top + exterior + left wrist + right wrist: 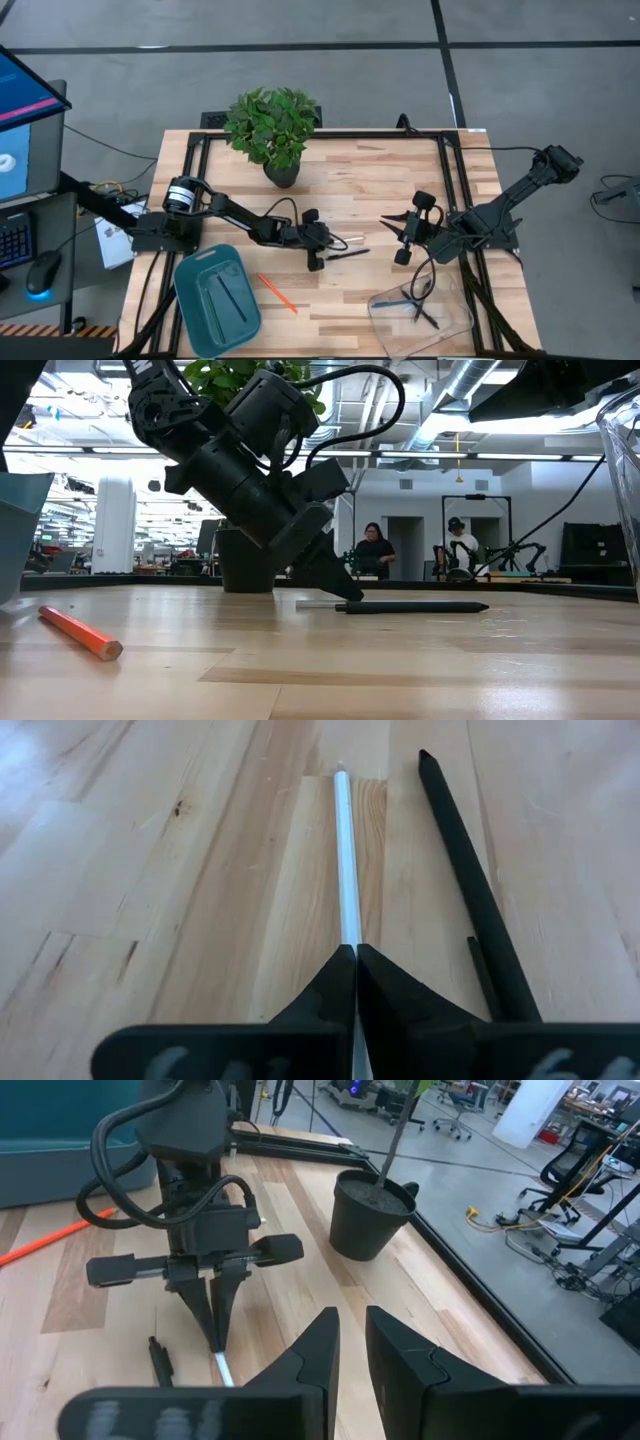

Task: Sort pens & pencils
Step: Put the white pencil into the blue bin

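Observation:
A whitish pen (344,860) lies on the wooden table near its middle, next to a black pen (470,890). My left gripper (355,952) slants down, shut on the whitish pen partway along. The right wrist view shows it from the front (214,1342). My right gripper (350,1342) hangs above the table right of centre with a narrow gap between its fingers and nothing in it. An orange pencil (277,293) lies flat nearer the front edge. A teal tray (205,320) at the front left holds dark pens. My left gripper pinches the whitish pen partway along between its two fingertips. The fingers slant down from the table's left and lie along the pen. The pen stretches away from the fingertips, nearly level, low over the boards, its far tip (340,775) at the table.
A potted plant (272,125) stands at the back, left of centre. A clear container (440,325) at the front right holds a blue pen and dark pens. Black frame rails run along the table's edges. People show in the room beyond.

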